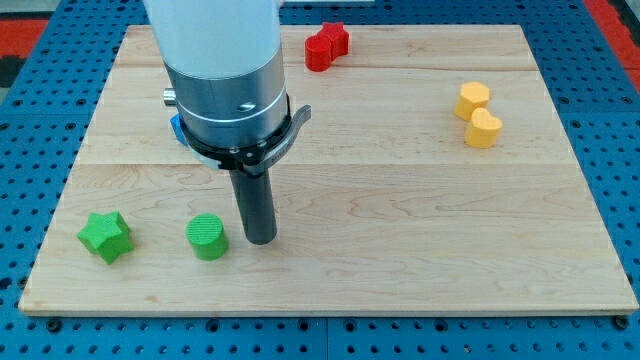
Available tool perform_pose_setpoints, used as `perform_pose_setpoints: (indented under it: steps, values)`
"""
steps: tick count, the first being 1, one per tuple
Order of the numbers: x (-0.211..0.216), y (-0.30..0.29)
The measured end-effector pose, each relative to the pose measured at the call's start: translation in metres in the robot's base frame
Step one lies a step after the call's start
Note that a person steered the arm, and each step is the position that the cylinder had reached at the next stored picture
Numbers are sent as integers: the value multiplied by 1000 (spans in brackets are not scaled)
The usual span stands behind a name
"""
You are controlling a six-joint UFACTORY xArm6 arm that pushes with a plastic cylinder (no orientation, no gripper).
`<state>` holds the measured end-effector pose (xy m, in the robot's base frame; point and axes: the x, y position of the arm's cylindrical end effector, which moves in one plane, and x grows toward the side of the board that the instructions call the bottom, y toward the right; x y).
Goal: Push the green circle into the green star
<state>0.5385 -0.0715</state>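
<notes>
The green circle [207, 237] sits near the view's bottom left of the wooden board [400, 200]. The green star [105, 236] lies further left, with a gap of board between the two. My tip [262, 238] rests on the board just to the right of the green circle, close to it but with a small gap showing. The rod hangs from the arm's large grey and white body, which fills the view's upper left.
A red star and a red block [326, 45] sit together at the view's top centre. Two yellow blocks [478, 115] sit at the right. A blue block [176, 126] is mostly hidden behind the arm's body.
</notes>
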Motion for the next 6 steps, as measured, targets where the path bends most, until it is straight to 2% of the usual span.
perform_pose_setpoints:
  steps: [1,2,3,4,6]
  values:
    - [0,-66]
    - [-1,-105]
    - [-22,-17]
    - [-43,20]
    - [-79,28]
